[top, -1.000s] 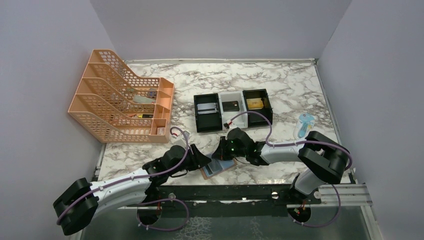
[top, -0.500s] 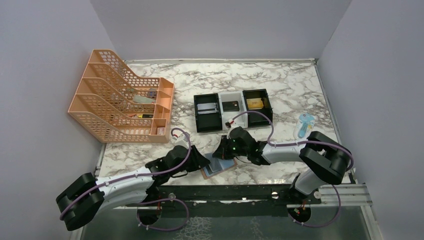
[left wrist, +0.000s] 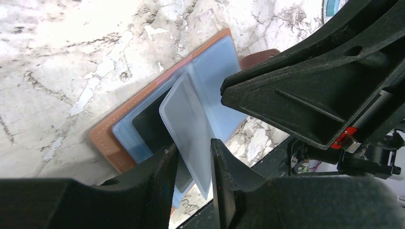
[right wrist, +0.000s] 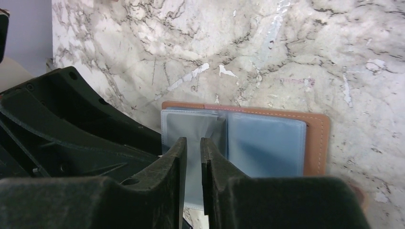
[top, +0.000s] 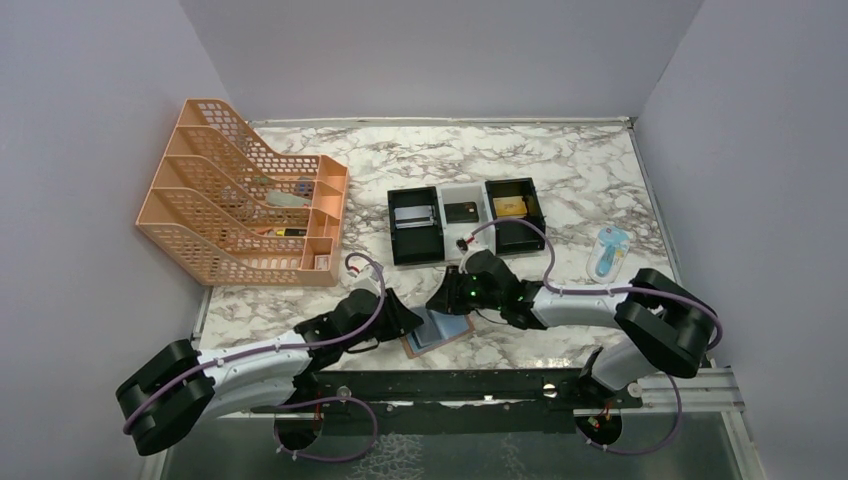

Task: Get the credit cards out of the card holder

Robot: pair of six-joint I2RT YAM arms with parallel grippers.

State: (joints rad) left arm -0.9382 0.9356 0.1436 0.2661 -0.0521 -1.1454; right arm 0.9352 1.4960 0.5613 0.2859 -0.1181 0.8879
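Grey flap (left wrist: 186, 109) looks thin and pliable; take its raised edge. Left pincer (left wrist: 193, 145) straddles it, grip unclear; right pincer (right wrist: 193, 143) barely parted.

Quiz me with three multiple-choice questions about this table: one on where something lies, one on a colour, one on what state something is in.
1. Where on the table does the wallet lie?
A. At the far edge
B. At the near edge, where the left gripper and the right gripper meet
C. In the far left corner

2. What colour is the wallet's lining?
A. Red
B. Green
C. Light blue

3. How is the wallet?
A. Folded shut
B. Lying open
C. Standing on its edge

Answers:
1 B: the top view shows it by the front edge with both grippers at it.
2 C: both wrist views show pale blue pockets inside the brown cover.
3 B: its inside faces up on the table.
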